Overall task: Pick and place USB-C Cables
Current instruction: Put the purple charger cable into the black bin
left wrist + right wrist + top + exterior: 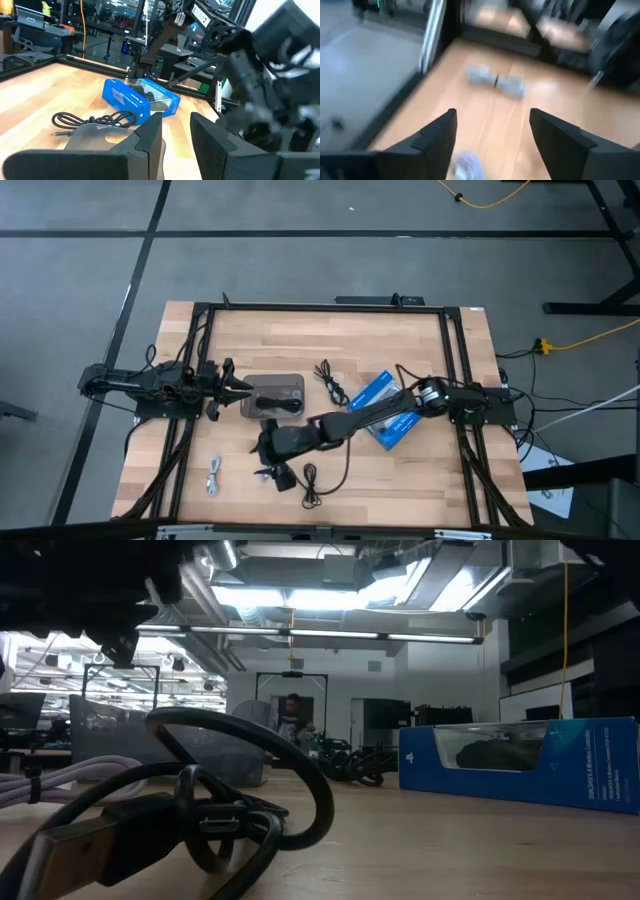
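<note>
A black cable [310, 484] lies coiled on the wood near the near edge and fills the low view's foreground [200, 810]. The grey-white cable [213, 477] lies left of it, blurred in the right wrist view [495, 82]. Another black cable [330, 380] lies near the far side [95, 120]. A dark cable [276, 402] rests inside the grey tray [296, 383]. My right gripper [270, 468] hovers open beside the near black cable, with a pale blue blur [466, 165] between its fingers. My left gripper [245, 388] is open at the tray's left end.
The blue retail box [385, 410] lies on the table under my right arm [400, 408], right of the tray. A dark frame [200, 360] runs around the table's edges. A person [292, 715] stands far back in the room.
</note>
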